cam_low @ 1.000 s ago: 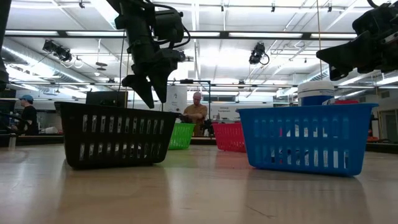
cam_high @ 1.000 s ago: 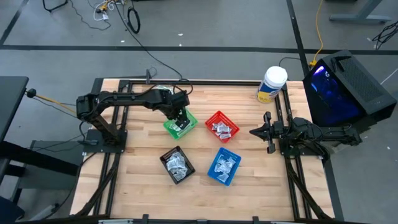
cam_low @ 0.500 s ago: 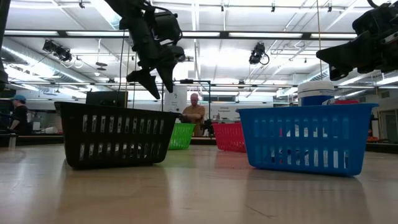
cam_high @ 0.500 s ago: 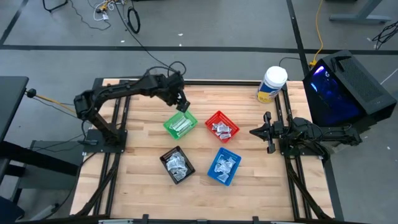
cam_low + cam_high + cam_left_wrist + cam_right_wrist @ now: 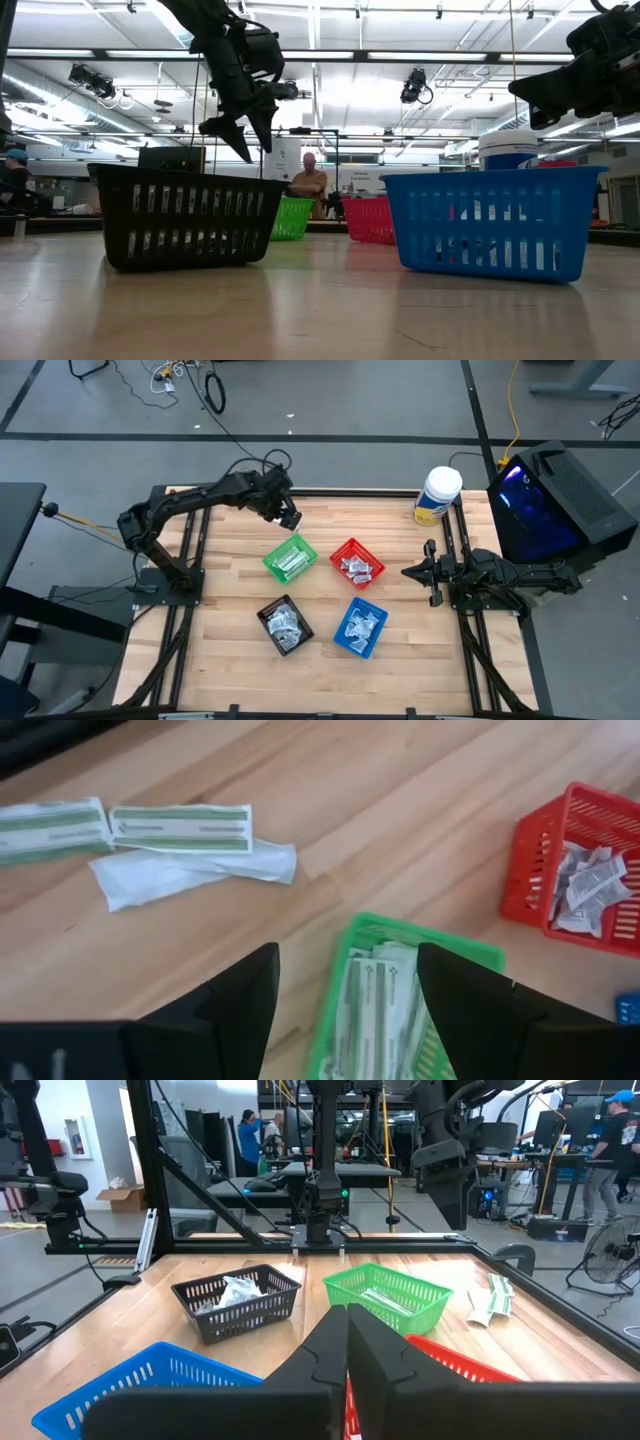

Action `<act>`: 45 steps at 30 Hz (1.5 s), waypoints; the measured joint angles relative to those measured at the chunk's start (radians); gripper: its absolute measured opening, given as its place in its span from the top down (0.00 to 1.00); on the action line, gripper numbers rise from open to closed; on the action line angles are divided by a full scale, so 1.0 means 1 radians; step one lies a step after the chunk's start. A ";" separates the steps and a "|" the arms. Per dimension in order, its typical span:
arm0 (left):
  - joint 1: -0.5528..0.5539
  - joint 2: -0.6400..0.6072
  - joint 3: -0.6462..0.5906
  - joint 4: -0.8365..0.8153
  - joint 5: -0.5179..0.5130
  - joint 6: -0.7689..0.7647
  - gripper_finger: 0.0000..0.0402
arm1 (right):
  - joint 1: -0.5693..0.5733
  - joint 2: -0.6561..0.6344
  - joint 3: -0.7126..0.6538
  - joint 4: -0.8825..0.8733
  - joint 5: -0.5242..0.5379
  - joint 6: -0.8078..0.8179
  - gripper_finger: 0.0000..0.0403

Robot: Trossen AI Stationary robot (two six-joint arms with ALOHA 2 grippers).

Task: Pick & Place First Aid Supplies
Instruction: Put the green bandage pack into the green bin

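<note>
My left gripper hangs open and empty above the table, just beyond the far edge of the green basket; its fingers frame that basket, which holds long white-and-green strips. Three loose first aid supplies lie flat on the wood past it: two green-striped strips and a white wrapper. Small packets lie in the red basket, the black basket and the blue basket. My right gripper waits shut at the table's right edge.
A white-lidded tub with a yellow label stands at the far right corner. The four baskets stand close together in the table's middle. Bare wood lies along the near edge and on the left side. A person sits in the room beyond the table.
My left gripper has risen from over the green basket and swung toward the table's far edge, rolling a little as it went. Its fingers have stayed open with nothing between them. The baskets have not moved.
</note>
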 joint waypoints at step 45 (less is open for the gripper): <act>0.292 0.008 0.001 -0.001 0.024 -0.123 0.38 | 0.000 0.000 0.000 0.000 0.000 0.000 0.97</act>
